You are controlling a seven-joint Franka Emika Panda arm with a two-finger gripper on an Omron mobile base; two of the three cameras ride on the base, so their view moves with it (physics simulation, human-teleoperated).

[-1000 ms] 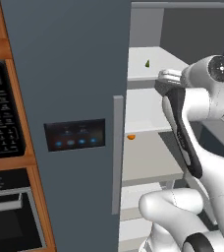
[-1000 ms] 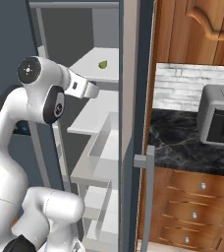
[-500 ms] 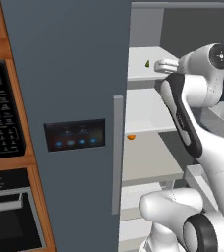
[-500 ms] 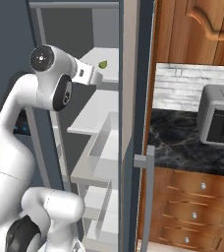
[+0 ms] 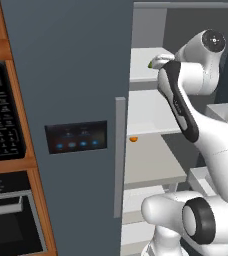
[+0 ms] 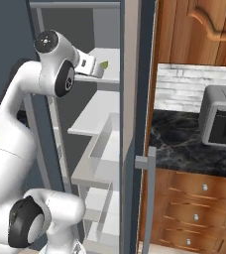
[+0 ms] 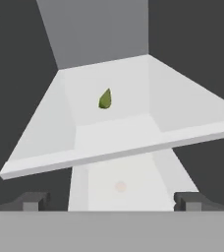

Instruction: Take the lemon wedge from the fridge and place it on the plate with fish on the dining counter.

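Observation:
The lemon wedge [image 7: 105, 99], tiny and yellowish-green, lies on the top white shelf [image 7: 119, 138] of the fridge [image 5: 71, 75], whose right side stands open. In the hand view my gripper [image 7: 111, 202] is open, its two dark fingertips [image 7: 33, 201] wide apart, below and in front of the shelf's front edge. It points at the wedge from a short distance without touching it. From the left base view the gripper [image 5: 159, 61] sits just right of the lemon wedge [image 5: 150, 64]. From the right, the lemon wedge [image 6: 104, 64] peeks past the gripper [image 6: 98, 70].
A small round orange fruit [image 5: 133, 139] rests on a lower shelf. The closed fridge door carries a pale handle [image 5: 119, 155] and a black panel [image 5: 76, 137]. A black wall oven [image 5: 3, 125] stands to the left. A door bin [image 6: 105, 144] and wooden cabinets [image 6: 194, 30] lie to the right.
The arm has risen and reached forward into the fridge, bringing the open gripper up to the top shelf close to the lemon wedge. The wedge has not moved.

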